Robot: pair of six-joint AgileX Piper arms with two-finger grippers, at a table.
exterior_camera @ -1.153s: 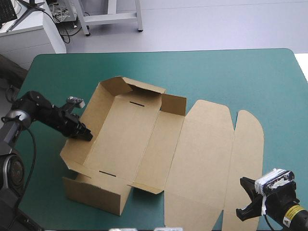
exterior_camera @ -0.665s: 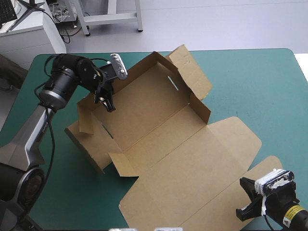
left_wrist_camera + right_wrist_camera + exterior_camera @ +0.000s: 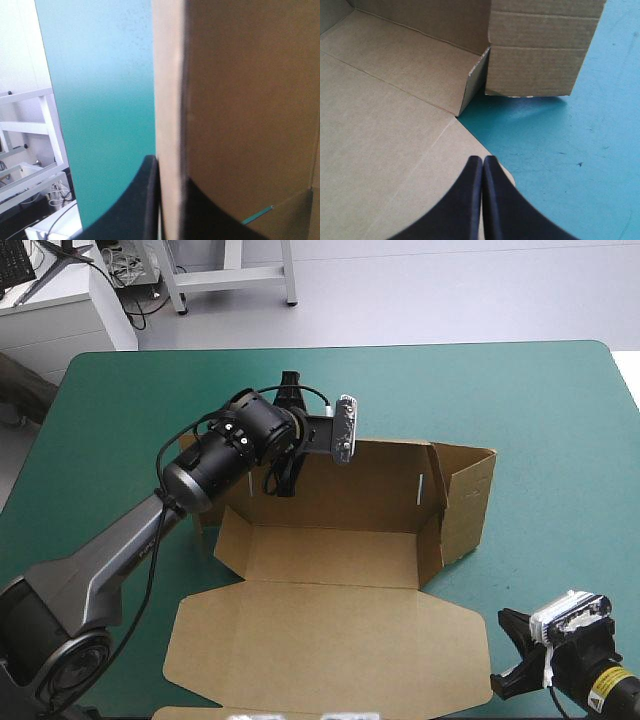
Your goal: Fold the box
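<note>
Observation from the remote station: the box (image 3: 330, 540) has been swung roughly a quarter turn on the teal-green cover (image 3: 540, 410) since the earlier pictures. It lay before with its lid out toward the table's right edge. It now sits mid-table with the lid (image 3: 320, 640) flat toward the near edge and the far wall (image 3: 380, 490) upright toward the far edge. The left gripper (image 3: 283, 475) has travelled with it, from the table's left side to the left part of that far wall. In its wrist view the 2 black fingers are clamped on the wall's top edge, 1 on each face, with the board between them. The right-hand end wall (image 3: 465, 505) stands raised, while the left-hand end flap looks splayed outward and not yet tucked. The right gripper (image 3: 483, 161) has not moved from the near right corner. Its fingers are pressed together in 1 pointed arch, holding nothing, just over the lid's corner. Assessment: this turn was a repositioning, not a fold. In my judgement it brings the 2 end walls to face 1 arm each and puts the lid within the right arm's reach. Tray forming remains partway, and the left end needs attention next.
</note>
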